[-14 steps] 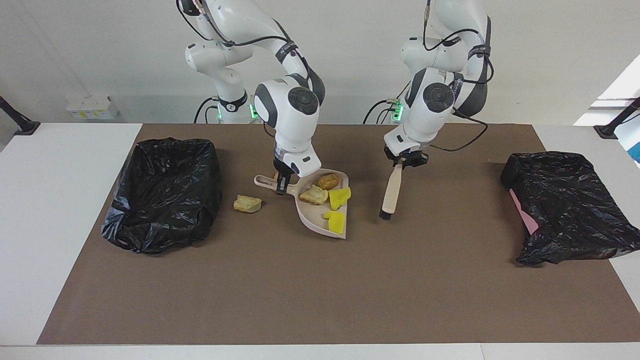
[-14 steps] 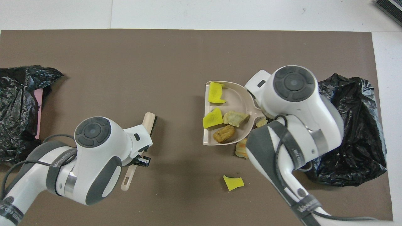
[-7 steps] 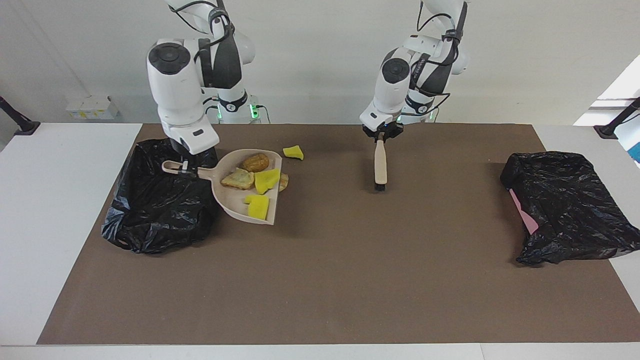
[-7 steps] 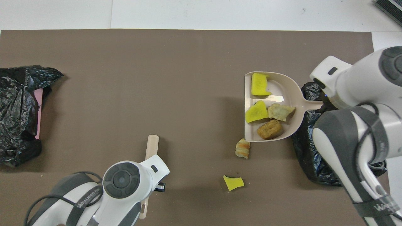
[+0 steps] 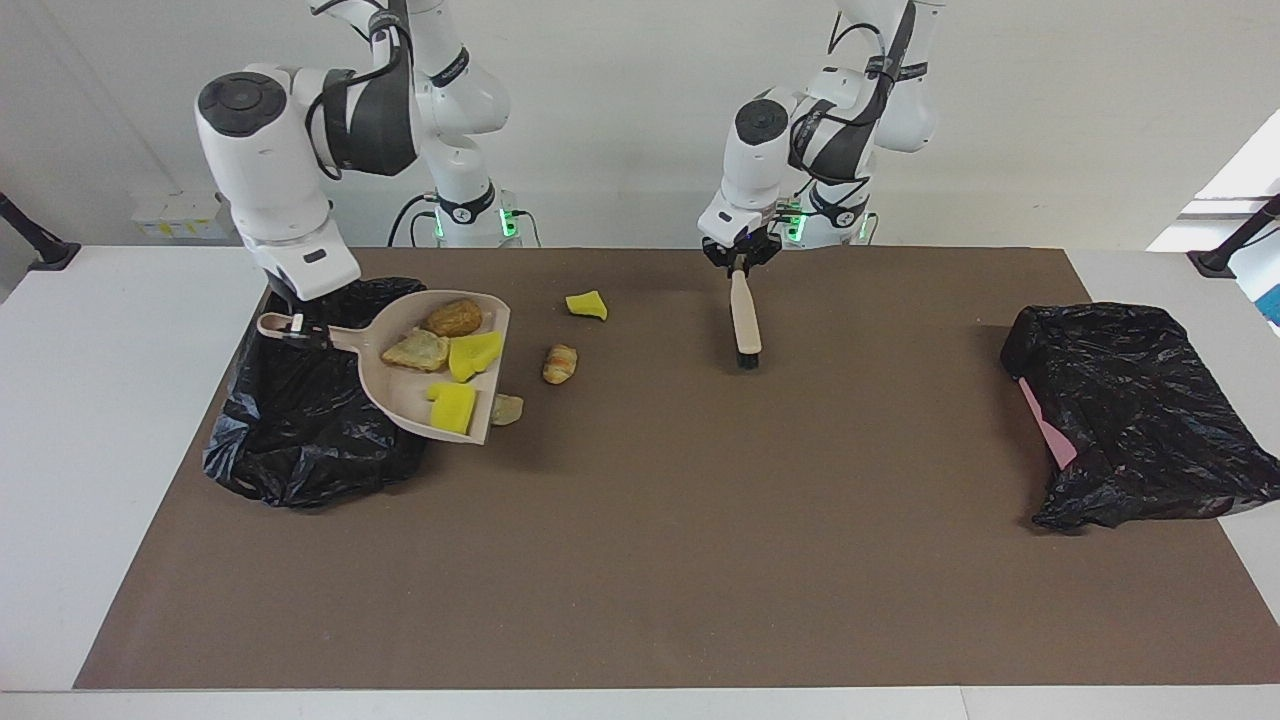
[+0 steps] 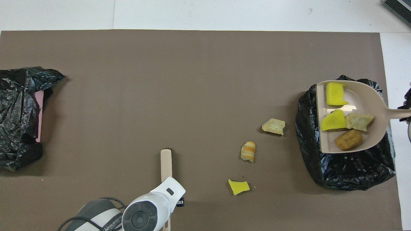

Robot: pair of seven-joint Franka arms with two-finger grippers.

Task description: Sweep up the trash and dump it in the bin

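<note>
Reading "WANJEED" on left arm (image 6: 96, 221)

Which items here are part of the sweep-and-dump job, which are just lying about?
Job: dustpan in right gripper; four scraps in it; three scraps on the mat; brush at left gripper; bin beneath the dustpan.
Lying about: second black bag.

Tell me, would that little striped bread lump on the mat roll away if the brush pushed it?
Probably a little: the striped bread lump looks rounded and small, so a push may tumble it. It lies free on the brown mat, touching nothing. It seems light, so the brush should move it easily.
</note>
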